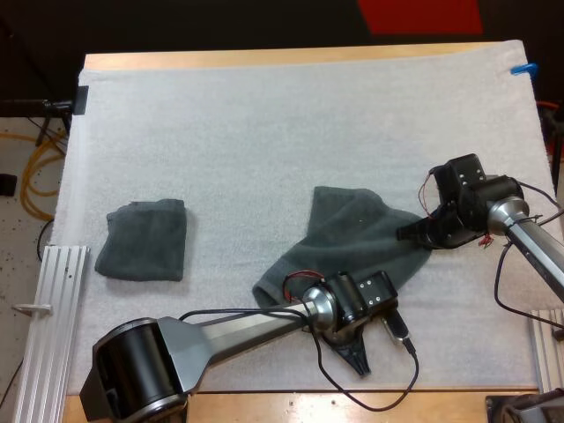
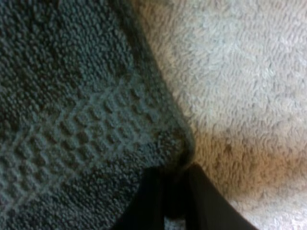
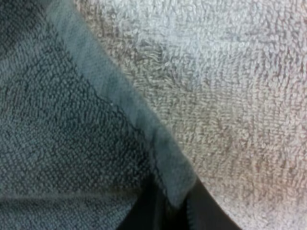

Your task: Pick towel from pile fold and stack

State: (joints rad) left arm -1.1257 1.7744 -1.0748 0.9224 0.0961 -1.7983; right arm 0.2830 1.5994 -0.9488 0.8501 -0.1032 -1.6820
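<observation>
Toward lower centre, pinches towel (image 1: 352, 233) corner between left gripper (image 1: 358, 366) fingers (image 2: 144, 206); at right, clamps its hem in right gripper (image 1: 407, 233), presumably for stretching flat before folding.

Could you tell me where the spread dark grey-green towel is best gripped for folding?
The spread dark grey-green towel offers free corners; take them from outside, low over the white mat. Left gripper and right gripper each pinch one.

Two towels in all: one folded towel (image 1: 143, 240), one rumpled towel (image 1: 352, 231).
</observation>
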